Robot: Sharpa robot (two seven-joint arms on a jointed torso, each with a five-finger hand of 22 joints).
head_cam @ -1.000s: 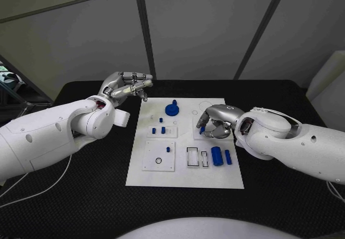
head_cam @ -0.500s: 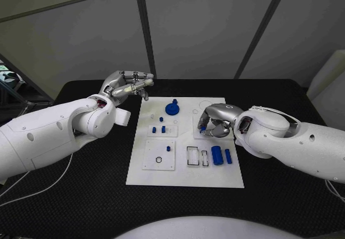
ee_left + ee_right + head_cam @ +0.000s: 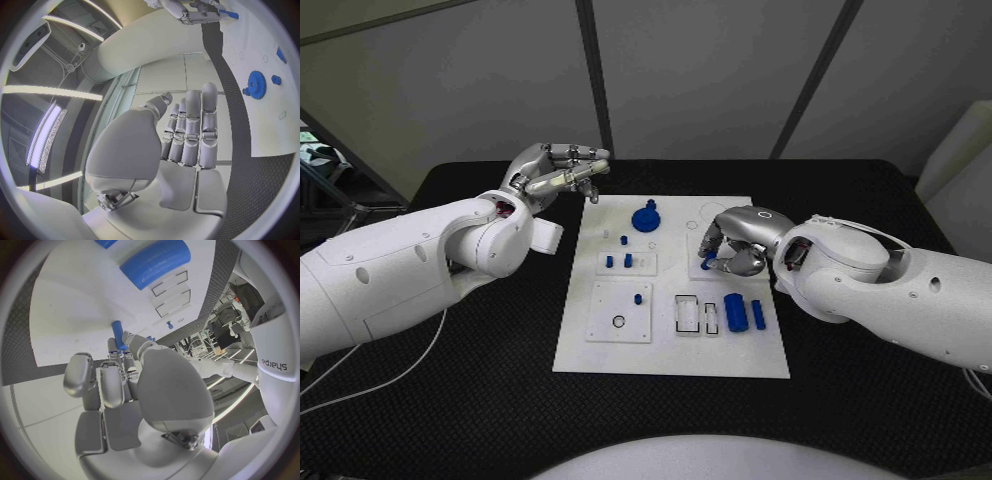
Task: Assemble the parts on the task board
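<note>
Grey wall panels stand behind a black table [image 3: 430, 400], and the white task board [image 3: 733, 355] lies in the middle of it. All places below are given from this board. Over its right half the right hand [image 3: 730, 250] hangs with its fingers curled down, pinching a small blue peg [image 3: 117, 333] — the right wrist view shows the peg between the fingertips, its far end close to the board's white face; whether it touches I cannot tell. Just off the board's far left corner, above the table, the left hand [image 3: 560, 172] is raised with its fingers drawn together and bent, holding nothing; the left wrist view shows the fingers [image 3: 192, 130] side by side. On the board's far middle sits a blue gear [image 3: 646, 217] with a knob on top. Nearer the centre two short blue pegs [image 3: 619, 261] stand in a small white block, and one more blue piece [image 3: 639, 298] lies on the square plate at the near left. At the near right a thick blue cylinder [image 3: 734, 311] and a slimmer blue bar [image 3: 759, 315] lie side by side — just beside two empty rectangular slots [image 3: 688, 314].
</note>
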